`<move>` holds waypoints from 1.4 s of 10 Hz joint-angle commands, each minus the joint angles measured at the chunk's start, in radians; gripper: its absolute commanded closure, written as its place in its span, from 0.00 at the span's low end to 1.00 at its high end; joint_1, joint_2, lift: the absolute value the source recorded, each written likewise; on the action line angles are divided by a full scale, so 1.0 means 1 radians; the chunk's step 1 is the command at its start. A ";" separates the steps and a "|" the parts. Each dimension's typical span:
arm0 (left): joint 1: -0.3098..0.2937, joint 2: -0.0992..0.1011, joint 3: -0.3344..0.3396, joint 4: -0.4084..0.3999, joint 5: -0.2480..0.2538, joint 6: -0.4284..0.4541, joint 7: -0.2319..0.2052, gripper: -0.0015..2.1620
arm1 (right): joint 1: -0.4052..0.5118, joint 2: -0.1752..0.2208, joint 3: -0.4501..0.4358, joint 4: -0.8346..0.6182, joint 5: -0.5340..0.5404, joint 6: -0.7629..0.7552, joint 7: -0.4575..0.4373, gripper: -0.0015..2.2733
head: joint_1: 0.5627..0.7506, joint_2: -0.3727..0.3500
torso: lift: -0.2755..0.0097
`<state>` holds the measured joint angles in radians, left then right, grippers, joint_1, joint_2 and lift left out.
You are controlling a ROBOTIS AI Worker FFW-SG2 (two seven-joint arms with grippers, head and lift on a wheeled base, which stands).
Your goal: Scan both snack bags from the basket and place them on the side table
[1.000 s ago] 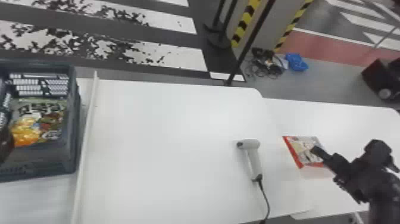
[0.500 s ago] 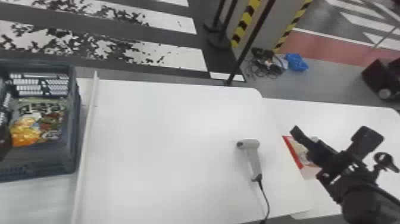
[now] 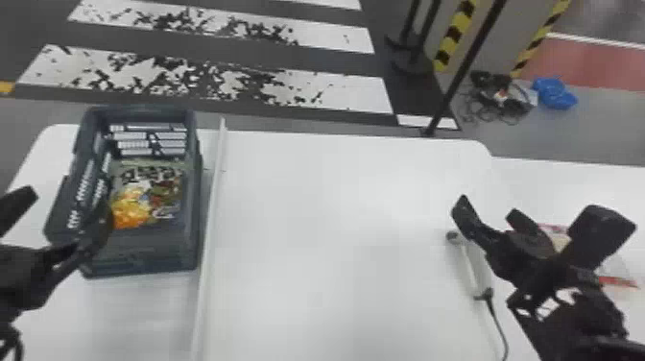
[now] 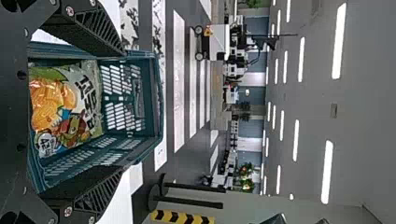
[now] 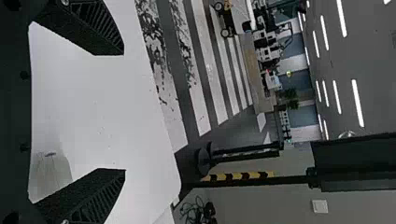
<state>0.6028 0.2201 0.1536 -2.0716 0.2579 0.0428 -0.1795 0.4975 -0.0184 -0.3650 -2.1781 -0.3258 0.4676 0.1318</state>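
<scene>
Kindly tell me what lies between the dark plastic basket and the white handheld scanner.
The head view shows a long white strip, then white tabletop.

On the bench, the basket is set at left, with a snack bag held inside. The strip is laid between basket and scanner. Farther right, another bag is placed on the side bench.

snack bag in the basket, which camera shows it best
The left wrist view: the snack bag appears large there, its colourful front mostly uncovered. The head view shows it smaller, inside the basket.
</scene>
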 commanded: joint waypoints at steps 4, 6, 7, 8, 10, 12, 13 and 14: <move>0.000 -0.008 0.000 0.007 0.000 -0.010 -0.002 0.07 | 0.104 0.015 0.357 0.081 0.271 -0.431 -0.132 0.01 | 0.70 0.53 | 0.70; 0.000 -0.015 0.000 0.005 0.000 -0.010 -0.008 0.07 | 0.118 0.015 0.429 0.153 0.313 -0.582 -0.181 0.01 | 0.70 0.61 | 0.70; 0.002 -0.021 0.000 0.005 0.000 -0.007 -0.009 0.07 | 0.124 0.015 0.448 0.179 0.318 -0.634 -0.185 0.01 | 0.70 0.64 | 0.70; 0.002 -0.022 -0.002 0.001 0.001 -0.007 -0.017 0.06 | 0.128 0.017 0.454 0.193 0.317 -0.649 -0.187 0.01 | 0.70 0.67 | 0.70; 0.000 -0.022 0.009 -0.030 0.012 0.012 -0.035 0.06 | 0.133 0.015 0.454 0.193 0.317 -0.652 -0.187 0.01 | 0.70 0.68 | 0.70; -0.023 -0.013 0.067 -0.113 0.030 0.153 -0.084 0.06 | 0.135 0.009 0.454 0.193 0.317 -0.649 -0.187 0.01 | 0.70 0.68 | 0.70; -0.052 -0.011 0.109 -0.145 0.037 0.251 -0.109 0.06 | 0.138 0.008 0.454 0.193 0.317 -0.649 -0.187 0.01 | 0.70 0.68 | 0.70; -0.094 0.005 0.141 -0.156 0.041 0.340 -0.152 0.06 | 0.141 0.006 0.456 0.193 0.315 -0.649 -0.187 0.01 | 0.70 0.69 | 0.70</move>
<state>0.5291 0.2172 0.2726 -2.2196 0.2963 0.3317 -0.3273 0.6360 -0.0114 0.0901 -1.9850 -0.0096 -0.1822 -0.0550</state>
